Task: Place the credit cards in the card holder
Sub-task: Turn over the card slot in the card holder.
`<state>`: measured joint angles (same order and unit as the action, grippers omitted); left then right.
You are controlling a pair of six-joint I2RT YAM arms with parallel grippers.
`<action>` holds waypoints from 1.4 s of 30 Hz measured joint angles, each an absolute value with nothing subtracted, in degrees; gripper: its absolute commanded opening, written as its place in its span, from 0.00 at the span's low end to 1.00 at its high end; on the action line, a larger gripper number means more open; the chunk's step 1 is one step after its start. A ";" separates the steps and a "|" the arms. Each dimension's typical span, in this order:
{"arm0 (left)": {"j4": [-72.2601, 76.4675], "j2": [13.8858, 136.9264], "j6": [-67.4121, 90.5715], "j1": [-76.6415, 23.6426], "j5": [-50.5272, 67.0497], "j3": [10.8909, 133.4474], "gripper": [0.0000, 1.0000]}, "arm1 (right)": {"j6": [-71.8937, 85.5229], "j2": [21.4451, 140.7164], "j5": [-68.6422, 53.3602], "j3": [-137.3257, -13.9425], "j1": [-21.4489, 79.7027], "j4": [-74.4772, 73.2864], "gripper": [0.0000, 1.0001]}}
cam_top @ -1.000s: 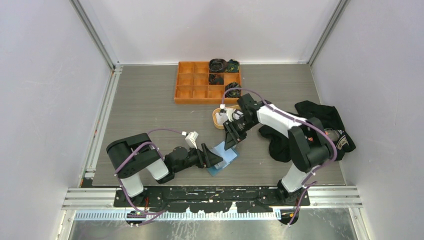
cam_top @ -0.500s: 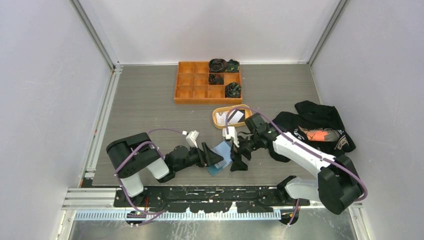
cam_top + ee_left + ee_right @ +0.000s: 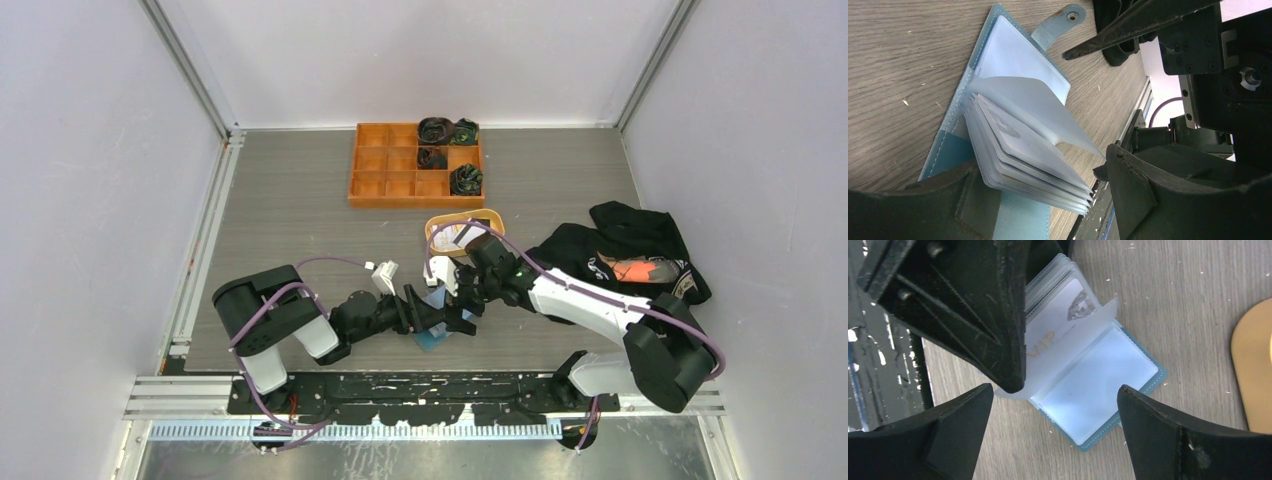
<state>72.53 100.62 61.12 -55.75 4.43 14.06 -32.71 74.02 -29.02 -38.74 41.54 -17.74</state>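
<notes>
The card holder (image 3: 431, 340) is a blue wallet lying open on the table near the front, its clear sleeves fanned out (image 3: 1018, 55). My left gripper (image 3: 428, 315) reaches in from the left, open. In the left wrist view its fingers (image 3: 1043, 165) straddle the sleeve stack, one finger lying on the blue cover. A white credit card printed "VIP" (image 3: 1058, 320) sits in a sleeve. One loose sleeve leaf stands up against the left finger. My right gripper (image 3: 458, 305) hovers open just above the holder (image 3: 1098, 385) with nothing between its fingers (image 3: 1055, 392). More cards (image 3: 470, 235) lie in the tan dish.
The oval tan dish (image 3: 440, 222) stands just behind the holder, and its rim (image 3: 1253, 365) shows in the right wrist view. An orange compartment tray (image 3: 400, 185) with dark bundles sits at the back. A black cloth heap (image 3: 630, 250) lies at the right.
My right gripper stayed just over the holder, and its jaws opened wide. The left arm and the holder stayed where they were.
</notes>
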 measured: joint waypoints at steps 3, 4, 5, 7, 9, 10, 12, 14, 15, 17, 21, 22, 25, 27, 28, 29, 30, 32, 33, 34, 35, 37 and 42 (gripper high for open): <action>72.58 100.64 61.12 -55.75 4.45 14.06 0.74 | -32.53 74.28 -26.87 -38.65 41.91 -16.78 0.96; 72.58 100.64 61.12 -55.75 4.47 14.06 0.74 | -32.49 74.30 -26.13 -38.65 41.91 -16.62 0.95; 72.62 100.64 61.12 -55.75 4.49 14.06 0.75 | -32.42 74.28 -25.52 -38.65 41.91 -16.51 0.95; 72.73 100.64 61.12 -55.68 4.58 14.06 0.76 | -32.38 74.28 -24.60 -38.65 41.91 -16.27 0.93; 72.88 100.64 61.14 -55.57 4.54 14.00 0.76 | -32.21 74.28 -23.99 -38.65 41.91 -16.29 0.87; 72.99 100.62 61.12 -55.46 4.54 13.93 0.77 | -32.14 74.28 -23.59 -38.65 41.91 -16.29 0.86; 73.36 100.57 61.12 -55.37 4.49 13.65 0.76 | -31.75 74.39 -22.81 -38.68 42.00 -16.32 0.82; 73.49 100.20 61.10 -55.33 4.45 13.13 0.76 | -31.31 74.83 -21.41 -38.76 42.00 -16.32 0.80; 73.47 99.96 61.10 -55.27 4.40 12.88 0.75 | -31.16 75.11 -20.93 -38.81 42.00 -16.32 0.79; 73.10 99.26 61.10 -55.09 4.14 12.38 0.73 | -30.63 75.81 -19.64 -39.00 41.76 -16.47 0.77; 69.63 97.30 61.12 -55.00 3.70 12.19 0.60 | -29.43 76.14 -18.70 -39.62 41.10 -16.99 0.77; 68.51 96.77 61.30 -55.00 3.55 12.19 0.57 | -29.15 76.14 -18.72 -39.83 40.97 -17.15 0.77; 63.53 94.19 61.39 -54.98 2.85 12.23 0.53 | -28.27 76.12 -19.59 -40.40 40.38 -17.58 0.77; 57.28 90.78 61.12 -54.98 1.89 12.73 0.53 | -27.90 76.12 -20.95 -40.88 39.88 -18.31 0.77; 53.36 88.73 60.95 -55.00 1.21 13.32 0.53 | -27.81 76.07 -21.74 -41.06 39.57 -18.61 0.77; 49.28 86.65 60.62 -55.00 0.56 13.98 0.53 | -27.73 75.99 -22.52 -41.19 39.29 -18.94 0.78; 44.82 84.44 60.12 -55.00 -0.25 14.76 0.54 | -27.64 75.83 -23.29 -41.32 39.03 -19.31 0.77; 35.59 79.64 59.05 -55.00 -2.13 16.12 0.57 | -27.59 75.46 -24.80 -41.67 38.61 -20.12 0.78; 30.94 76.77 58.22 -55.00 -3.25 16.58 0.60 | -27.57 75.46 -24.99 -41.71 38.46 -20.21 0.78; 27.07 74.30 57.74 -55.00 -4.16 16.86 0.63 | -27.55 75.37 -25.56 -41.91 38.39 -20.58 0.78; 23.75 72.31 57.12 -55.00 -4.99 17.10 0.64 | -27.53 75.35 -26.02 -42.06 38.37 -20.88 0.79; 16.45 68.29 55.88 -55.00 -6.70 17.61 0.65 | -27.51 75.35 -26.72 -42.35 38.26 -21.52 0.80; 2.68 60.55 53.28 -54.98 -9.72 18.61 0.64 | -27.07 75.24 -28.42 -43.05 37.58 -22.68 0.99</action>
